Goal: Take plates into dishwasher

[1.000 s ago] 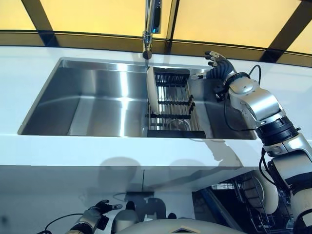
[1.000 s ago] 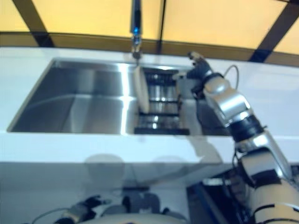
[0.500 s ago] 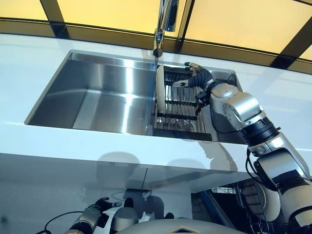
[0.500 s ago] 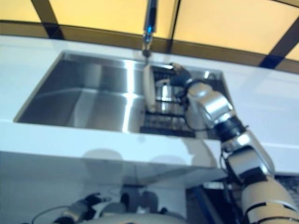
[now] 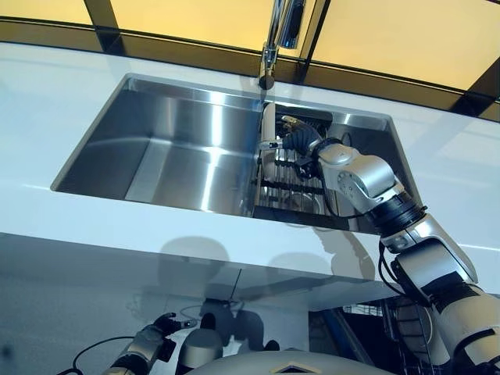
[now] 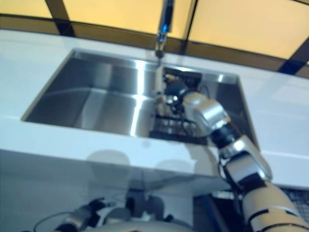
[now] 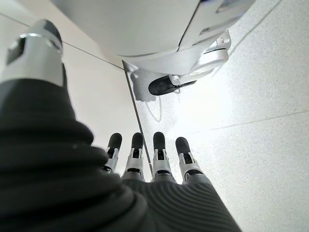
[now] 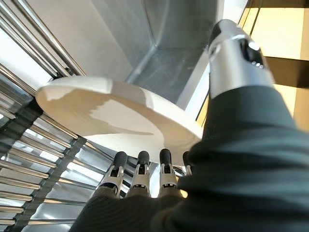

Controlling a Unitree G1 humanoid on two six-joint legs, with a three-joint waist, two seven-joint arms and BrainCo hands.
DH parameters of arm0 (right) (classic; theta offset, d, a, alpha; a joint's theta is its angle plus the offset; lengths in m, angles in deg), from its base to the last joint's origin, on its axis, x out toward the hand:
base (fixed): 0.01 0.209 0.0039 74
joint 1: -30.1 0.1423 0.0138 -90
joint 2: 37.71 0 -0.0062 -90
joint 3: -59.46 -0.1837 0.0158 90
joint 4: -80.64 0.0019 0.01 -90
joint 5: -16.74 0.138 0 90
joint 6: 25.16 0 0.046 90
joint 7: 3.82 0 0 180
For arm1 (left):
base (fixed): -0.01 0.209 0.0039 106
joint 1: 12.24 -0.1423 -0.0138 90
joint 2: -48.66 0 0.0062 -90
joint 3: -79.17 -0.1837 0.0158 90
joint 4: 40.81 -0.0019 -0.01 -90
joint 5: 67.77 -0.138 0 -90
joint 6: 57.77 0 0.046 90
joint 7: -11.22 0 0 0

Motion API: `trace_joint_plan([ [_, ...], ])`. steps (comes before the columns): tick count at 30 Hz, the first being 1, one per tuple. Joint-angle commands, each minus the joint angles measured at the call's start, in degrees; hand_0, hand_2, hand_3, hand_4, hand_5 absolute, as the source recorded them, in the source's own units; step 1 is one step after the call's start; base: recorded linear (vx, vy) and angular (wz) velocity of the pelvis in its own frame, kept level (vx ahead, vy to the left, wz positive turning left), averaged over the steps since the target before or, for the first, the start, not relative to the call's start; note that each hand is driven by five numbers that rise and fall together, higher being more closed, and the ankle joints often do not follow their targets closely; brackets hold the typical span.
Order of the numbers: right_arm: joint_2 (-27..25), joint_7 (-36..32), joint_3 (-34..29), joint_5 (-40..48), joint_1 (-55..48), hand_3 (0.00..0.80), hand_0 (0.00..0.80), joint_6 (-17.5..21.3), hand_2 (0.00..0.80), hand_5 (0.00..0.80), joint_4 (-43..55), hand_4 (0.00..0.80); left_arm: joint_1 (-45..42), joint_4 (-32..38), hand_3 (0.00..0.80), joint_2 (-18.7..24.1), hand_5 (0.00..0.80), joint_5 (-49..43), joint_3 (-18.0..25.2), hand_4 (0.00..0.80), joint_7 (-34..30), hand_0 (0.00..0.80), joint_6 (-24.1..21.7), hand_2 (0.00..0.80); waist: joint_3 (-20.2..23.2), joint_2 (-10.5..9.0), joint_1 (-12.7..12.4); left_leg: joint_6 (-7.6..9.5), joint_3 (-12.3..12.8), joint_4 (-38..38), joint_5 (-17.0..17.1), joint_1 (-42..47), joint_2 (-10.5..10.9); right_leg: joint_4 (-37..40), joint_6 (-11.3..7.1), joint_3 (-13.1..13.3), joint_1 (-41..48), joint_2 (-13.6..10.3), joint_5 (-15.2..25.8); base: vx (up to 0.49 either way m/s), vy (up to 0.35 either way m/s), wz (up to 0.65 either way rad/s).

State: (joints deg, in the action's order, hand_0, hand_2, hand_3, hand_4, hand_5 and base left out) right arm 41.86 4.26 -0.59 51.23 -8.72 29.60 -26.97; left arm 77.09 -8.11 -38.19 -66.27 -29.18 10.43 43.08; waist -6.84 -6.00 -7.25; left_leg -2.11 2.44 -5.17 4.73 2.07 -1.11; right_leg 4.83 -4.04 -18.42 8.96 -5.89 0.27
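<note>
- Right hand [image 5: 299, 141] is in over the sink [image 5: 168, 152], fingers [image 8: 140, 166] straight on one face of the white plate [image 8: 120, 116], thumb [image 8: 231, 53] apart, not clamped.
- The plate stands on edge in the dark rack [image 5: 301, 183] under the faucet [image 5: 273, 39].
- Left hand [image 7: 154, 164] hangs low, fingers relaxed, holding nothing.

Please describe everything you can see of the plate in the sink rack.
The plate is round, plain cream-white and glossy like ceramic. It stands on edge at the left end of the dark wire rack in the steel sink, below the faucet. The right robot hand reaches it, fingers straight along its face, thumb past its rim.
</note>
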Motion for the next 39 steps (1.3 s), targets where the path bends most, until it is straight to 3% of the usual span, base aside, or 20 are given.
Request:
trace_joint_plan([
  [1,-0.7,0.85,1.73,-0.14,3.32,0.0,0.0,2.96,0.0,0.0,-2.44,0.0,1.54,-0.9,0.0,1.31,0.0,1.83,-2.34,0.0,1.06,0.0,-0.13,0.0,1.74,0.25,-2.03,-1.56,1.59,0.19,-3.97,2.41,-1.69,-0.86,-4.68,0.38,-2.06,-4.23,2.85,0.0,0.0,0.0],
  [27,0.5,-2.14,3.85,-8.66,3.87,0.0,0.0,-2.68,0.0,0.0,-7.58,0.0,1.33,-1.04,0.0,0.63,0.0,7.31,-2.31,0.0,3.11,0.0,-0.43,0.0,-0.66,-0.41,-3.95,-1.58,-0.03,0.48,-3.51,0.79,-2.09,-1.4,-4.77,-0.31,-2.83,-4.35,2.92,0.004,0.014,0.04],
  [28,0.85,-1.55,4.1,-8.88,4.16,0.358,0.358,-3.37,0.358,0.358,-8.37,0.358,1.16,-1.04,0.0,0.57,0.0,8.26,-2.34,0.0,3.41,0.0,-0.4,0.0,-0.97,-0.48,-4.12,-1.58,-0.14,0.56,-3.43,0.58,-2.18,-1.47,-4.71,-0.13,-2.99,-4.24,2.94,0.0,0.018,0.09],
  [29,0.9,-1.33,4.15,-8.96,4.42,0.455,0.455,-3.47,0.455,0.455,-9.2,0.455,1.17,-1.18,0.0,0.55,0.0,8.59,-2.29,0.0,3.44,0.0,-0.45,0.0,-1.14,-0.55,-4.26,-1.59,-0.18,0.63,-3.39,0.4,-2.28,-1.54,-4.68,-0.1,-3.09,-4.19,2.93,-0.011,0.016,0.11],
  [30,0.95,-1.14,4.17,-9.48,4.78,0.775,0.775,-3.52,0.775,0.775,-10.11,0.775,1.08,-1.42,0.0,0.57,0.0,9.55,-2.43,0.0,3.72,0.0,-0.72,0.0,-1.42,-0.63,-4.42,-1.6,-0.23,0.73,-3.38,0.17,-2.42,-1.56,-4.63,-0.02,-3.18,-4.11,2.9,-0.029,0.002,0.08],
  [39,-1.03,1.18,3.81,-8.81,9.27,0.8,0.8,-2.19,0.8,0.8,-15.4,0.8,2.31,-2.48,0.0,0.98,0.0,10.99,-2.64,0.0,5.38,0.0,-1.24,0.0,-2.46,-1.39,-5.54,-1.78,-1.17,0.91,-3.25,-1.1,-2.82,-1.54,-4.77,-0.22,-3.85,-3.78,3.3,-0.032,-0.024,0.07],
])
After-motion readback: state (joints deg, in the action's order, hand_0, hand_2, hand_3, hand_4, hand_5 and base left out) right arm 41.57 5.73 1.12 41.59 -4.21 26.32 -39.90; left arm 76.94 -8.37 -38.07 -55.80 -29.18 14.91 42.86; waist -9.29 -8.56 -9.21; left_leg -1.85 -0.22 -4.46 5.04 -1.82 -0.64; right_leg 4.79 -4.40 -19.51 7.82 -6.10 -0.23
